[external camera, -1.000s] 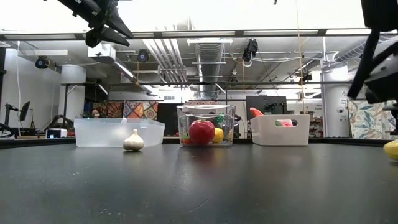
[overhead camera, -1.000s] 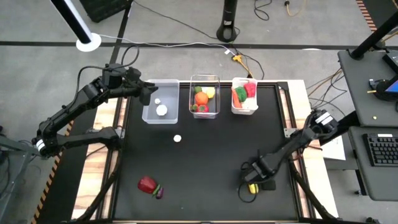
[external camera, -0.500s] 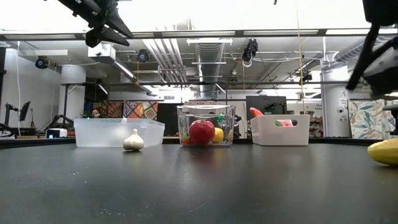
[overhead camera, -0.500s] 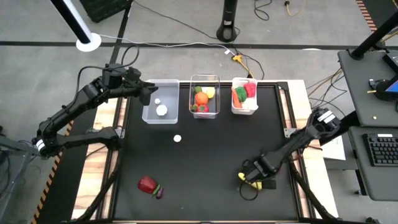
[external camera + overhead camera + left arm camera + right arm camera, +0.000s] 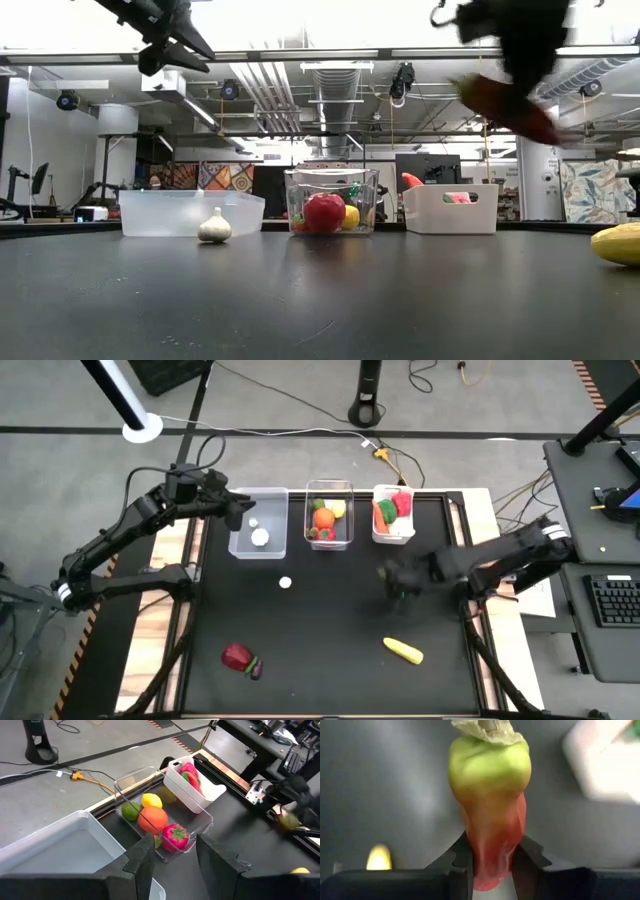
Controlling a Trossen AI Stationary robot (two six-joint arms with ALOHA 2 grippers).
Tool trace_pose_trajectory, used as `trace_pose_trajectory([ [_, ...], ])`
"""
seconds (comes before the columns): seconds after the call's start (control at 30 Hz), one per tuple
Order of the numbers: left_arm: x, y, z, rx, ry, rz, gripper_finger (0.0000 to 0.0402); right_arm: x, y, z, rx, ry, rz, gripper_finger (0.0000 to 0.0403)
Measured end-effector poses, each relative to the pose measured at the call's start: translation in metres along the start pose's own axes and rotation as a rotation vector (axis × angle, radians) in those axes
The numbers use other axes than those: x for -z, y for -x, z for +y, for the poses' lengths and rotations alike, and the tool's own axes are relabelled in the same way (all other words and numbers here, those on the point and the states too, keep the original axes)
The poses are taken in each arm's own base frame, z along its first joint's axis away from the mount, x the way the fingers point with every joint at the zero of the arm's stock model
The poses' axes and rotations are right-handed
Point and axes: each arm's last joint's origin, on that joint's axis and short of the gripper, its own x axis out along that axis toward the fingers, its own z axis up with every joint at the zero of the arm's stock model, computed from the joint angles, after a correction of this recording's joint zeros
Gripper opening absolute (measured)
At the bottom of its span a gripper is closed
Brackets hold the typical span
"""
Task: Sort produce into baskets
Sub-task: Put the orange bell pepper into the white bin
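Observation:
My right gripper (image 5: 393,578) is shut on a pepper (image 5: 489,795), green at the stem end and red at the tip, high above the table's right half; it shows blurred in the low view (image 5: 505,105). My left gripper (image 5: 172,865) is open and empty, up beside the left translucent basket (image 5: 258,523), which holds white pieces. The clear middle basket (image 5: 329,515) holds an orange, a lemon and others. The white basket (image 5: 393,515) holds red and green pieces. A yellow corn piece (image 5: 404,651), a white garlic (image 5: 285,583), a red apple (image 5: 236,655) and a purple piece (image 5: 254,669) lie on the table. My right gripper pinches the pepper's red narrow end (image 5: 490,862) between its two fingers. The green stem end (image 5: 489,750) sticks out beyond the fingertips. The pepper is lifted clear of the table and shows tilted in the low view.
The three baskets stand in a row at the table's far edge. The black table (image 5: 330,620) is bare between the garlic and the corn piece. Wooden strips (image 5: 165,610) run along its left and right sides.
My right gripper has risen fast from the near right of the table beside the corn piece and swung toward the far edge and the baskets, carrying the pepper. The corn piece has shifted a little and now lies free on the table.

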Motion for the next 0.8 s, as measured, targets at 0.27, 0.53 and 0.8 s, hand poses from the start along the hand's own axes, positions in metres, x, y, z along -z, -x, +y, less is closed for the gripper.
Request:
trace_pose_trajectory([
  [0.27,0.002,-0.001,-0.007,0.037,0.022,0.015,0.0128,-0.054,0.018,-0.065,0.07,-0.228,-0.453,0.0081],
  [0.53,0.004,-0.001,-0.012,0.061,0.047,0.024,0.0128,-0.071,-0.006,-0.137,0.217,-0.485,-0.523,0.0082],
  [0.8,0.004,-0.001,-0.012,0.06,0.058,0.024,0.0128,-0.05,-0.046,-0.182,0.292,-0.915,-0.471,0.0084],
])
